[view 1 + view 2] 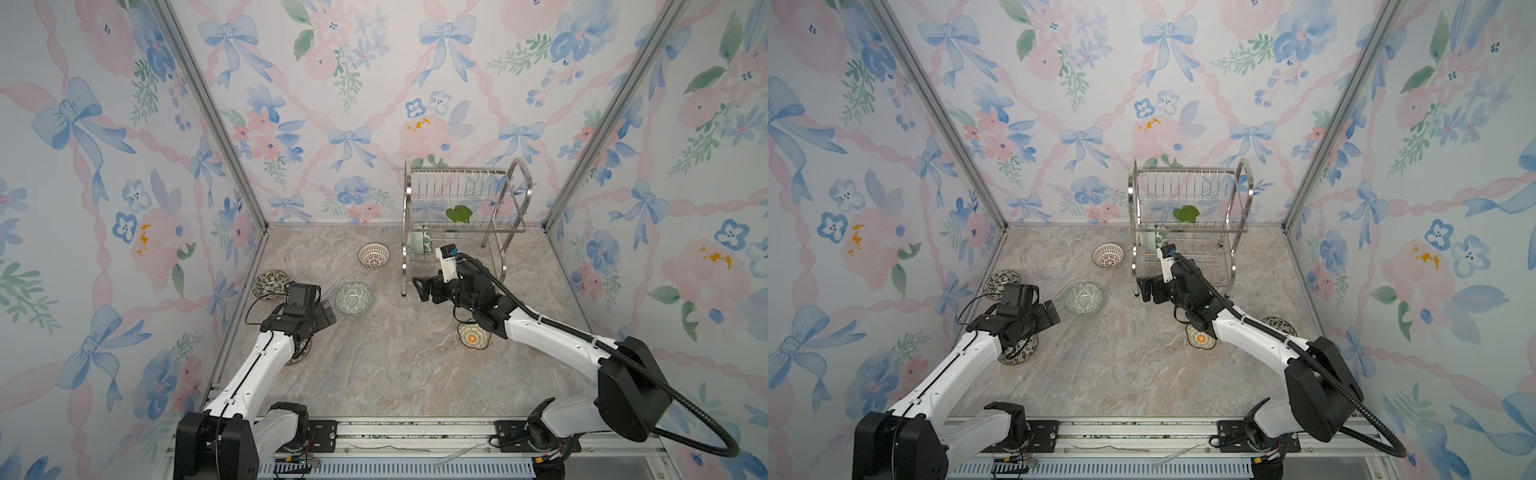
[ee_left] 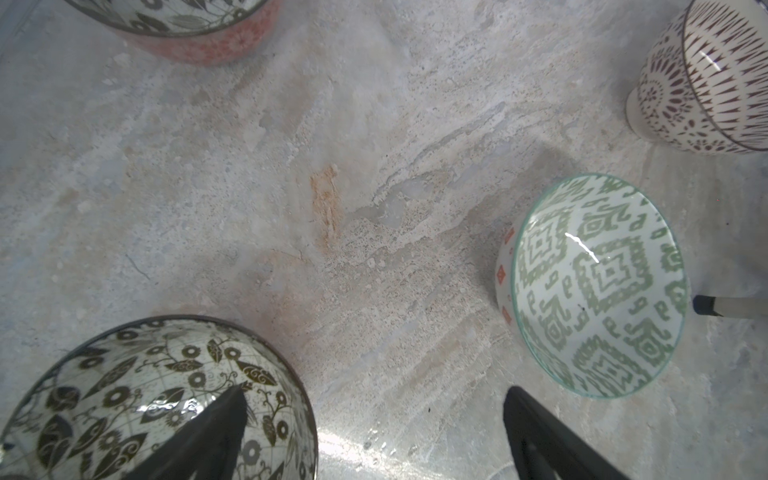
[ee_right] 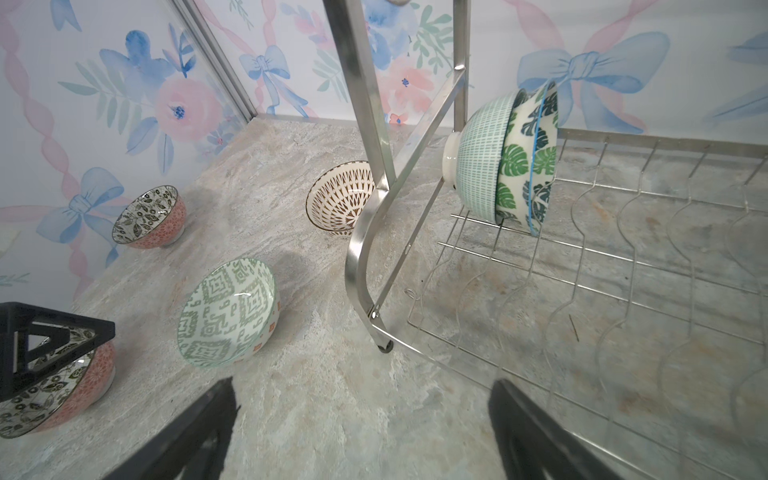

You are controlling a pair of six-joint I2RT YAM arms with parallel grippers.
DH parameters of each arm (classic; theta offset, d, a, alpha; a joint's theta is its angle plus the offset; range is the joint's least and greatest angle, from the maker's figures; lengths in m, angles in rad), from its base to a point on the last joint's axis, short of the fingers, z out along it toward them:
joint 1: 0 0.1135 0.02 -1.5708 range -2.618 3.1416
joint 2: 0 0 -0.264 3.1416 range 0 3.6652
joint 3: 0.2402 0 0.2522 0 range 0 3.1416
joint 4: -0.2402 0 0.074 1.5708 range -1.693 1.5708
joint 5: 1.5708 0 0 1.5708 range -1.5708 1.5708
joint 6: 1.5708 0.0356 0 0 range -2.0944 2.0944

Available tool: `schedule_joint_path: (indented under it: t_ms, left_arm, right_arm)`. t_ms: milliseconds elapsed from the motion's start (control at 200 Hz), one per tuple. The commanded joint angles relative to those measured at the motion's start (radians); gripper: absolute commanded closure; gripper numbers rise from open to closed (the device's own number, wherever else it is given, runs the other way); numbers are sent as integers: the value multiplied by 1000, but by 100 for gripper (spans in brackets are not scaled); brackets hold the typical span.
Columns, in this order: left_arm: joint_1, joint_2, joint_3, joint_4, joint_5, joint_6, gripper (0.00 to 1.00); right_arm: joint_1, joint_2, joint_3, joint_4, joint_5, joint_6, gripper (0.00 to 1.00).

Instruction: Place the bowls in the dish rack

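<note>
Bowls are sitting in two places. A mint dashed bowl (image 3: 478,166) and a green leaf bowl (image 3: 528,166) are standing nested on edge in the lower tier of the dish rack (image 1: 469,227), at its left end. The wire dividers are propping them upright, probably so that more can be slotted in beside them. Their feet are pointing at the left frame and their mouths toward the rack's other end, so their axis is lying level, along the long side of the rack, which is running across the back of the bench (image 1: 395,374).

On the bench the brown lattice bowl (image 1: 374,254), the green geometric bowl (image 1: 354,298), a dark floral bowl (image 1: 271,284) and a scalloped yellow-orange bowl (image 1: 473,336) are resting mouth up. The left claw (image 2: 378,390) is hanging with jaws apart and empty between a second dark floral bowl (image 2: 124,395) and the geometric one, likely choosing one. The right claw (image 3: 363,382) is also gaping empty, just beside the rack's front left leg.
</note>
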Motion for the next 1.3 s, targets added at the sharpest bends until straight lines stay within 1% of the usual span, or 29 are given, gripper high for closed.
schedule_joint_path:
  t_ms: [0, 70, 185, 230, 360, 435, 460, 655, 730, 870, 1015, 1295]
  left_arm:
    - [11, 44, -2, -9, 18, 23, 2]
    - [11, 71, 1, -14, 23, 30, 2]
    - [11, 86, -6, -15, -2, 21, 2]
    - [11, 102, -6, -16, -3, 21, 3]
    - [2, 154, 0, -22, 10, 26, 14]
    - [-18, 163, 0, -23, -1, 24, 17]
    - [-26, 163, 0, -23, -5, 24, 21]
    - [-116, 151, 5, -53, -89, -1, 35]
    - [-136, 151, 6, -66, -108, -15, 34]
    - [-134, 181, 12, -67, -66, -8, 34]
    - [-129, 220, 19, -67, -35, 0, 37]
    - [-106, 223, 19, -67, -15, 2, 43]
  right_arm:
    - [8, -6, 7, -31, -1, -18, 3]
    - [5, -1, -1, -21, -6, -10, 3]
    - [5, -6, -3, -27, -12, -11, 3]
    - [3, -11, -7, -21, -11, -10, 3]
    - [-9, -25, -18, -20, -11, -8, 3]
    - [-18, -32, -25, -11, -12, -8, 4]
    - [-20, -31, -25, -11, -12, -8, 3]
    - [-56, -17, -6, -15, -54, 18, 3]
    - [-60, -21, -8, -15, -56, 19, 4]
    - [-66, -33, -28, -1, -53, 24, 3]
    - [-71, -40, -45, 7, -56, 30, 4]
    - [-83, -50, -65, 21, -58, 40, 3]
